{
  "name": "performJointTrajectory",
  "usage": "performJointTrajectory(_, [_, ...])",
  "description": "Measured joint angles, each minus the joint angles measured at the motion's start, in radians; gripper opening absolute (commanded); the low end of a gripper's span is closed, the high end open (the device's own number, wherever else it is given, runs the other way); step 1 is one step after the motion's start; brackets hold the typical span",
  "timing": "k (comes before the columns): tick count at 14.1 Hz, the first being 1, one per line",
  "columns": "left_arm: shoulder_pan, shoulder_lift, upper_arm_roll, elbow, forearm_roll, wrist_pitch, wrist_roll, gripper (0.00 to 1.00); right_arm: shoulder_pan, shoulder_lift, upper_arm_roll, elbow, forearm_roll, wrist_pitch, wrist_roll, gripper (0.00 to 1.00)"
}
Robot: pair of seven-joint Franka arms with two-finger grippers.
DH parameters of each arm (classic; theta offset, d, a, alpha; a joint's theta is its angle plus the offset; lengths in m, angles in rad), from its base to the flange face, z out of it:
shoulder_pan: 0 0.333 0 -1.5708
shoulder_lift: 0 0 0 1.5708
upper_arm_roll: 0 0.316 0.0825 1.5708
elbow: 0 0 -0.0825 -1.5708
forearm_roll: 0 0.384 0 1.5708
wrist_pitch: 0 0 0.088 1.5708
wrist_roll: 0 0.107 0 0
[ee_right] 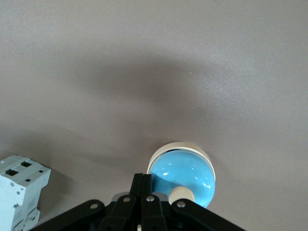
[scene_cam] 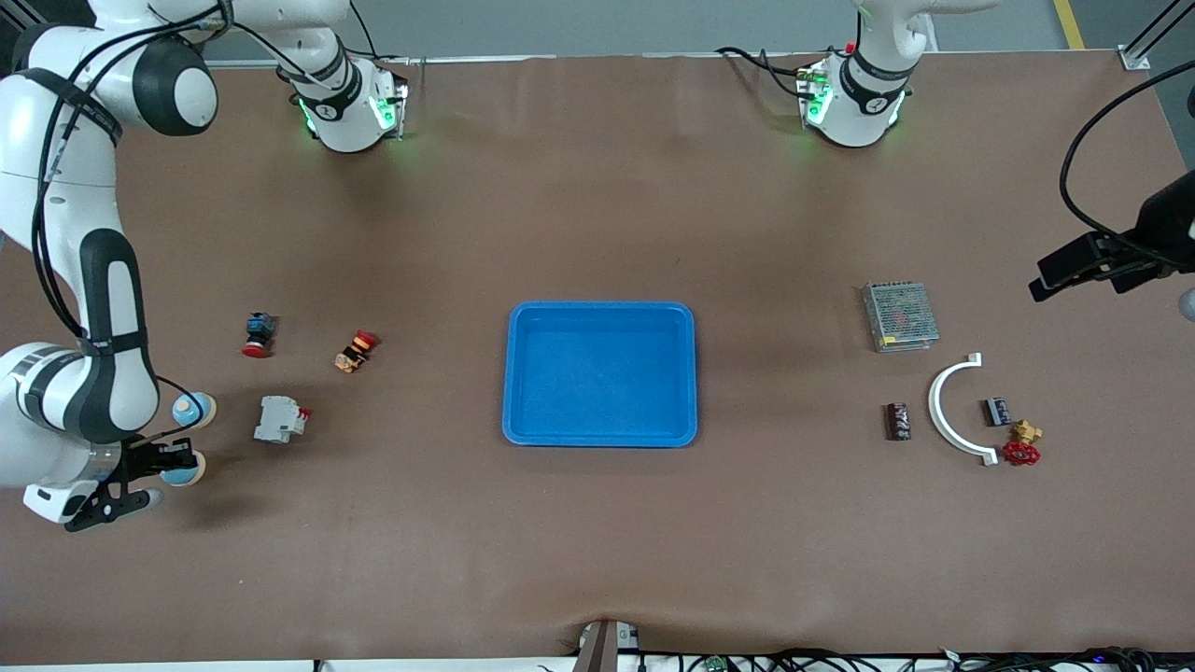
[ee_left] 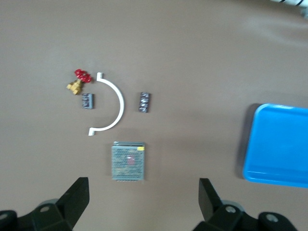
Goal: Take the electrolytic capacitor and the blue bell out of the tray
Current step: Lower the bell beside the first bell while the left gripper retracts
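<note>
Now | right gripper (scene_cam: 173, 457) fingers together above blue bell (ee_right: 182, 174) | left gripper (ee_left: 143, 199) wide open, empty, above power supply (ee_left: 128, 160)

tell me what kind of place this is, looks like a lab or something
Probably a robotics lab bench: two white arms bolted to a brown-covered table, a blue tray at its centre, and small electrical parts laid out, such as a metal power supply and a circuit breaker.

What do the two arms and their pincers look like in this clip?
Both arms are glossy white with black joint bands. The right arm carries black cables along its links; its base glows green. The left arm has a green-lit base too, with a black cable looping to its wrist. The right pincer and left pincer are black, with two fingers each.
</note>
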Motion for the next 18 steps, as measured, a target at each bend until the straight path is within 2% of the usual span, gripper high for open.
performJointTrajectory(2, [0.001, -0.007, -0.026, -0.030, 0.028, 0.008, 0.000, 1.00, 0.000, 0.000, 0.000, 0.000, 0.000, 0.000, 0.000, 0.00])
performJointTrajectory(6, [0.039, -0.016, -0.031, -0.031, 0.027, 0.014, 0.004, 1.00, 0.014, -0.021, 0.004, 0.015, 0.000, -0.006, 0.026, 0.00])
performJointTrajectory(11, [0.043, -0.039, -0.031, -0.031, 0.027, -0.046, 0.004, 1.00, 0.076, -0.064, 0.005, 0.087, 0.000, -0.184, 0.172, 0.00])
performJointTrajectory(18, [0.034, -0.042, 0.019, -0.033, 0.011, -0.054, 0.004, 1.00, 0.180, -0.096, 0.005, 0.119, -0.006, -0.225, 0.410, 0.00])
